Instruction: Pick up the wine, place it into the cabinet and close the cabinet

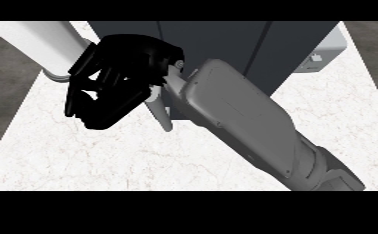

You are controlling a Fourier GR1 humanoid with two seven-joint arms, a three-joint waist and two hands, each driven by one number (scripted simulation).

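Head view, one entry per item, as we recorded them.

Right hand point(122, 73): black, at the end of a grey forearm point(236, 113) that entered from the lower right corner and ran diagonally up and to the left. We noted its fingers point(92, 100) curled downward and bunched. Pale surface showed through the gaps between them, and we saw nothing held inside them.

Cabinet point(221, 43): dark grey, directly beyond the hand and to its right. Its front showed vertical seams, and the back of the hand overlapped its lower left corner. We could not tell whether hand and cabinet touched.

Pale bar point(161, 115): slender and slightly tilted, just right of the hand and below it, lying between the fingers and the forearm. We could not identify it.

White cylinder point(40, 43): broad, running in from the upper left corner, its rounded end just left of the hand and partly hidden behind it. We could not name it.

Wine: we could make out no bottle, and could not tell where it was.

Table point(88, 158): white marble top, spread beneath the hand and toward us from it.

Light grey box point(321, 53): far right of the hand, beside the cabinet's far side.
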